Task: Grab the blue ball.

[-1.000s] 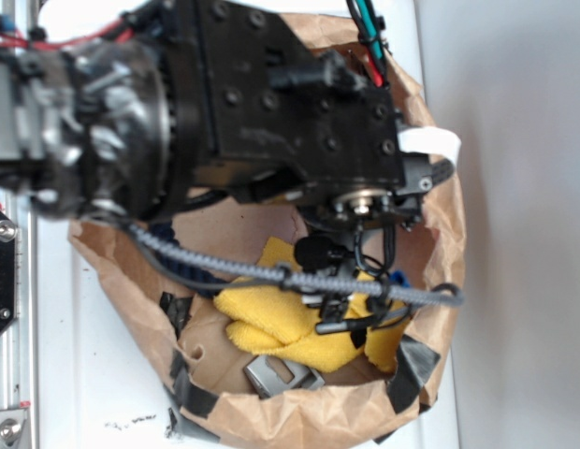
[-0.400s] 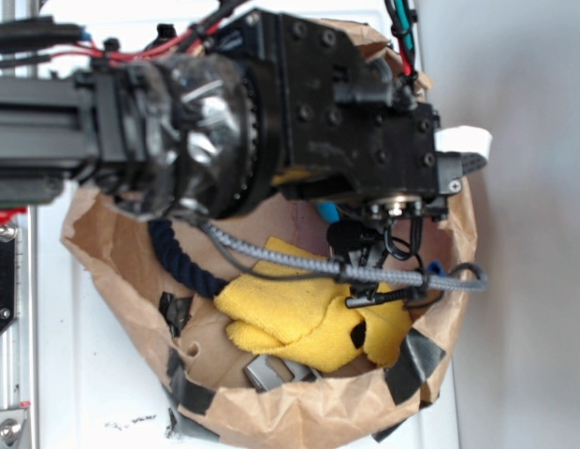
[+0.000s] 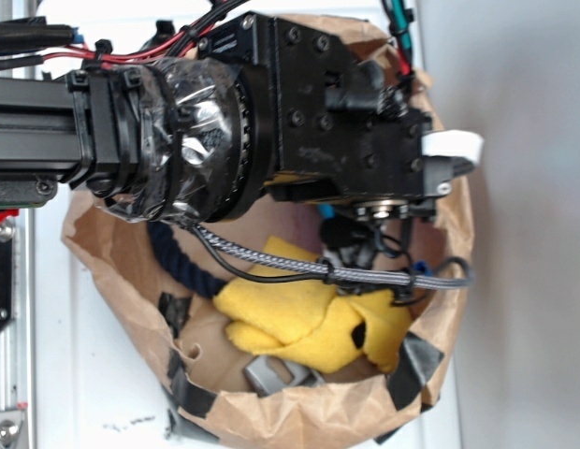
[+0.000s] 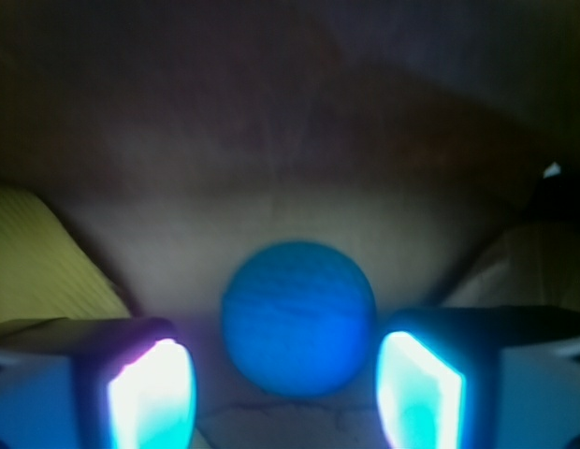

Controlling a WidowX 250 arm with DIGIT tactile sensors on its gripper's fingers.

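The blue ball (image 4: 297, 318) is a small, round, matte ball on the brown paper floor. In the wrist view it sits centred just beyond my fingertips, between the two lit pads, touching neither. My gripper (image 4: 285, 398) is open, with the left pad (image 4: 150, 393) and the right pad (image 4: 416, 383) on either side of the ball. In the exterior view the gripper (image 3: 354, 251) hangs under the black wrist block inside the paper bag. A small blue patch (image 3: 331, 225) shows there; the rest of the ball is hidden by the arm.
A crumpled brown paper bag (image 3: 299, 416) with black tape patches rings the work area. Inside lie a yellow cloth (image 3: 290, 318), a dark navy rope (image 3: 178, 262) and a grey metal piece (image 3: 276, 376). The cloth also shows at the left of the wrist view (image 4: 37, 253).
The arm has swung right over the bag, uncovering the navy rope, then settled slightly. The gripper now sits over the blue ball, still open.
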